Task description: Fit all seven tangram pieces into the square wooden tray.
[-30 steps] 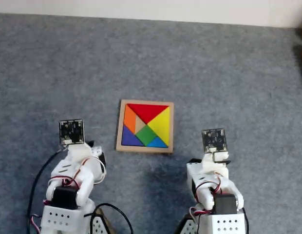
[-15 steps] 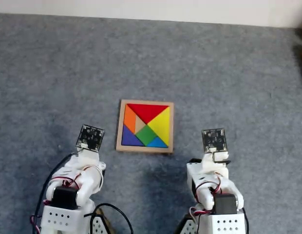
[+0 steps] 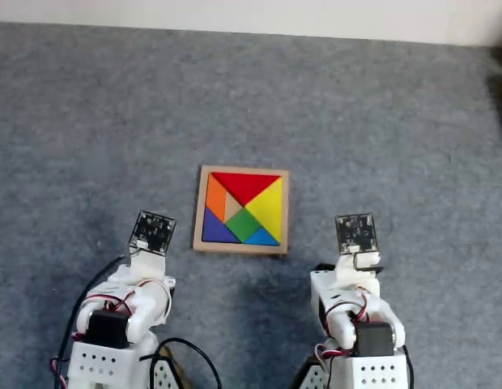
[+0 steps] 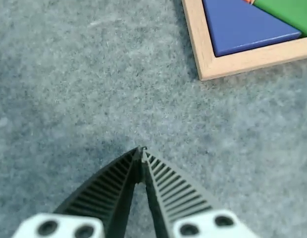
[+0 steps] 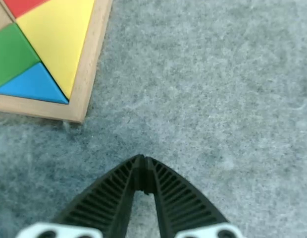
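High view: tray (image 3: pixel 240 249) ahead, between left, right jaws, apart; both closed, empty.

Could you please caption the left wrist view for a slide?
Shut left gripper over grey carpet, near a corner of the square wooden tray holding a dark blue tangram piece.

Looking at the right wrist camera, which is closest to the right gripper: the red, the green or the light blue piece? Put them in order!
1. Light blue triangle: nearest the right gripper, in the corner of the tray.
2. Green piece: just beyond the blue one, deeper in the tray.
3. Red triangle: farthest, past the green.
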